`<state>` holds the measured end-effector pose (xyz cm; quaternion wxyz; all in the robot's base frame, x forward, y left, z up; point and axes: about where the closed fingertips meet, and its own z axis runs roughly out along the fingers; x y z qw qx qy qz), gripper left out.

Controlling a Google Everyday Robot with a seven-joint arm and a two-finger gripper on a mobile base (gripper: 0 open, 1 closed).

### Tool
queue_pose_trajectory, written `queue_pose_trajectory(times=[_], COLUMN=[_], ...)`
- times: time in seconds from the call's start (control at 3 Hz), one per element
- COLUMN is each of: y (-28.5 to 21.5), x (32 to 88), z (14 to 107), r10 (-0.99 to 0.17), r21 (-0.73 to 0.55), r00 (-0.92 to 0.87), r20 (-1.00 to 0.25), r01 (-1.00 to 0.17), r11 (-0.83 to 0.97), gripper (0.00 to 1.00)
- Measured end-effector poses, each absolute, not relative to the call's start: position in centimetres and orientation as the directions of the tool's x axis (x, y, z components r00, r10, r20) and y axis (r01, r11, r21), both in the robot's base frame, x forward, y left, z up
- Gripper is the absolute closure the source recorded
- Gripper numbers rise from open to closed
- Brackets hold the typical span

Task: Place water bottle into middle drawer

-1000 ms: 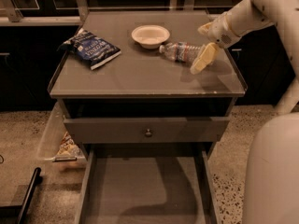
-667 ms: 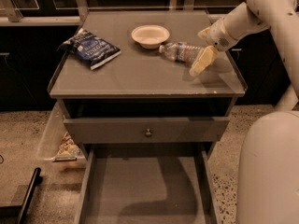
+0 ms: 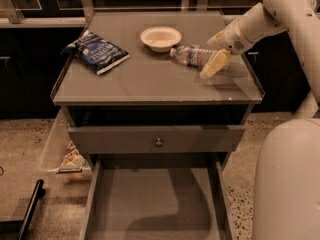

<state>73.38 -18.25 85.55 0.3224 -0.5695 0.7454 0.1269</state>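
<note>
The water bottle (image 3: 192,55) lies on its side on the cabinet top, with its white cap pointing left toward the bowl (image 3: 160,37). My gripper (image 3: 214,53) is at the bottle's right end, low over the top. It is open, with one finger (image 3: 212,66) in front of the bottle and the other behind it. The middle drawer (image 3: 92,200) is pulled out wide at the bottom of the view, and its flat grey floor is bare.
A blue snack bag (image 3: 98,51) lies on the left of the cabinet top (image 3: 125,84). A grey drawer front with a round knob (image 3: 158,142) sits above the open drawer. A packet (image 3: 72,159) lies in a clear bin to the left. My white base (image 3: 290,184) fills the lower right.
My gripper has shifted slightly left and lower at the bottle's end. The bottle, bowl and bag have not moved.
</note>
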Motion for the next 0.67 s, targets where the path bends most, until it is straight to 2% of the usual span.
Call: queue_pose_trajectory(times=[0.67], y=[-18.24], x=[73.39], z=[85.54], r10=[-0.767], r21=[-0.178], r00=[-0.143], r20=[-0.625], r01=[-0.931], r11=[0.319], gripper=[0.65])
